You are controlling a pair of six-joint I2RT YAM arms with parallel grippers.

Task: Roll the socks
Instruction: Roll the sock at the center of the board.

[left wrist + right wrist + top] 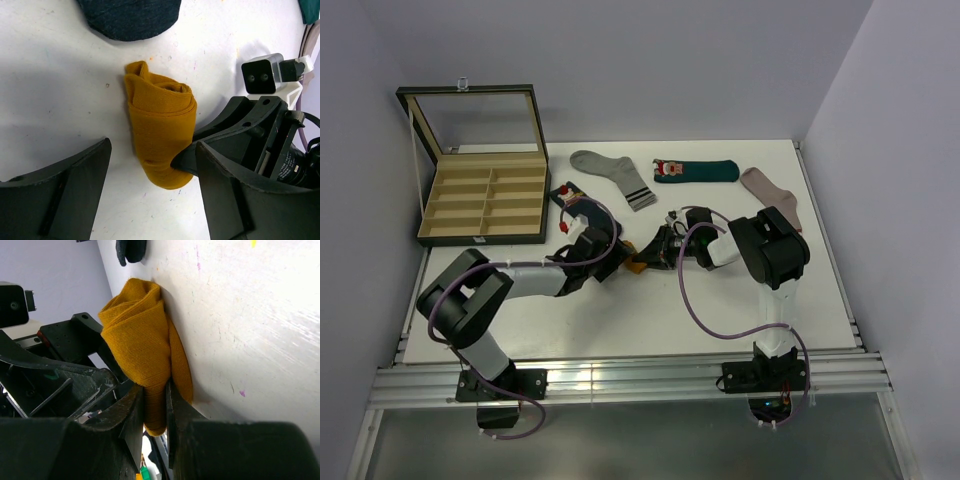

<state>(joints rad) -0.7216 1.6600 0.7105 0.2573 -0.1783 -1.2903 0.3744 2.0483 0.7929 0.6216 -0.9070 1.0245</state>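
**Rolled mustard sock held at mid-table by the right gripper**

The mustard sock (162, 125) is shown wound into a loose, thick roll, with its layers visible as a spiral at the far end in the left wrist view. It lies on the white table (720, 300), near the middle, between the two arms. In the right wrist view the near end of the roll is seen pinched by the right gripper (154, 397); its jaws are drawn close together with a fold of the fabric clamped between them. The left gripper (152, 147) is seen facing the roll from the other side, its jaws spread wide to either side of the roll's near end and closed on nothing. One finger of the right gripper is seen touching the roll's side, just beside the left gripper's right finger.

The navy sock (130, 17) lies just beyond the roll, apart from it, and is partly hidden by the left arm in the top view. The teal sock (698, 170) is laid flat near the far edge. A grey sock (615, 172) lies to its left and a pinkish-beige sock (772, 195) to its right. A compartmented box (485, 238) stands at the far left corner with its glazed lid (475, 115) raised.
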